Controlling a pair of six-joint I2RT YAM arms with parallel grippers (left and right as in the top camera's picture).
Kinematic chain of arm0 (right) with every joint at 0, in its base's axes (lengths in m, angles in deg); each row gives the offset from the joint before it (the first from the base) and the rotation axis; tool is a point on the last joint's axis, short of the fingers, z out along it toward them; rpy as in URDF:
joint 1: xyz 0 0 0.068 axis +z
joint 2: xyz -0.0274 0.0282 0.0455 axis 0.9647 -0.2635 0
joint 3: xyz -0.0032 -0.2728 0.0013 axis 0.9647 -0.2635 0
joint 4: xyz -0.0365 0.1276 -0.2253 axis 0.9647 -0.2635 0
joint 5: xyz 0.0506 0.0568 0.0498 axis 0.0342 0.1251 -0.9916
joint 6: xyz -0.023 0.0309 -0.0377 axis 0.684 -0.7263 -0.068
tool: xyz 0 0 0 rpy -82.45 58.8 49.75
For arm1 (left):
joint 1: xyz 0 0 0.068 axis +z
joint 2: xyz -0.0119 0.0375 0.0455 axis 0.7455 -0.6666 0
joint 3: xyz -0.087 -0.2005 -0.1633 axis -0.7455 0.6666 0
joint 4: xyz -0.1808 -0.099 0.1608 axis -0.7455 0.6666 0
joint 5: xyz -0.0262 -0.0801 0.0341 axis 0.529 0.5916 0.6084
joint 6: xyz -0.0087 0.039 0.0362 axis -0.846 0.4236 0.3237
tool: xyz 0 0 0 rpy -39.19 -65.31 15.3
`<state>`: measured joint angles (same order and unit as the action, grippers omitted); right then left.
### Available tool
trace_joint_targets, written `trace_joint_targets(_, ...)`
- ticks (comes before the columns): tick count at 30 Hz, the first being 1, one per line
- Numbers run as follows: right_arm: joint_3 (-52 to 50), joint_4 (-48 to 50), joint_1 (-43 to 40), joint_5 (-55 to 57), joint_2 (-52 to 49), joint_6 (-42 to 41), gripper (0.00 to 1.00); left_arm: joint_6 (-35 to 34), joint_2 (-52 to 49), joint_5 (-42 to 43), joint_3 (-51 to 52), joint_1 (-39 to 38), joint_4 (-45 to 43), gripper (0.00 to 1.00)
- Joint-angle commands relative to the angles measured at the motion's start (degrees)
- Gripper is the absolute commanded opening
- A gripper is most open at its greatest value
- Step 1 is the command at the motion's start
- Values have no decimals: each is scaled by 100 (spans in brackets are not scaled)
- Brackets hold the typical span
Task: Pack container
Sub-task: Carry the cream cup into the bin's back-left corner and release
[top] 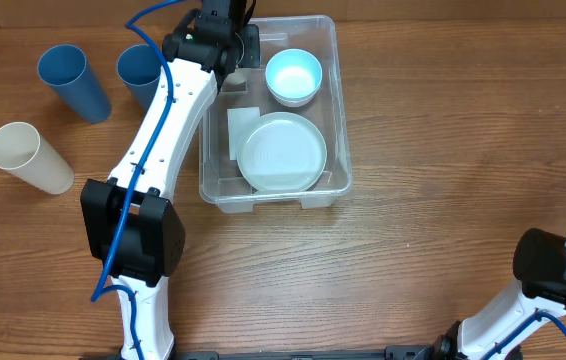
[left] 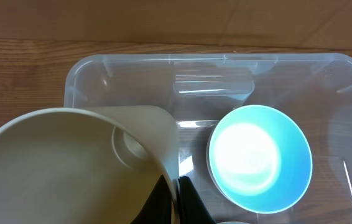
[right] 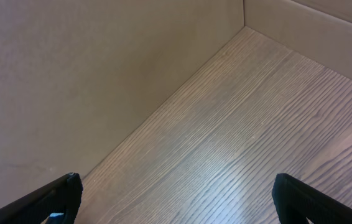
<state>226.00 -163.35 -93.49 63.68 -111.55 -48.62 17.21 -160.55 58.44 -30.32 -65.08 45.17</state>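
1. Overhead view: the container (top: pixel 344 130) sits mid-desk by the far edge, its long axis running from far edge to near edge. A bowl (top: pixel 293 75) is in its far half and a plate (top: pixel 283 152) in its near half.
2. Over its far-left corner, the left gripper (left: pixel 175 200) pinches the wall of a cream cup (left: pixel 70 168), so the container lies directly below.
3. That arm is much the nearer, and lowering the cup beside the bowl looks like the next move.
4. By the far right corner, the right gripper (right: pixel 176 199) hangs spread and empty.
5. Three loose cups (top: pixel 73 80) lie toward the left edge.
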Motion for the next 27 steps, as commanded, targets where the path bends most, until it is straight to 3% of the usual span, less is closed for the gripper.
trace_joint_targets(1, 26, 26, -11, 61, 66, -17, 100, 24, -111, -365, -66, 9, 72, 4)
trace_joint_targets(27, 26, 26, -11, 59, 66, -17, 100, 28, -149, -308, -136, -238, 442, 4)
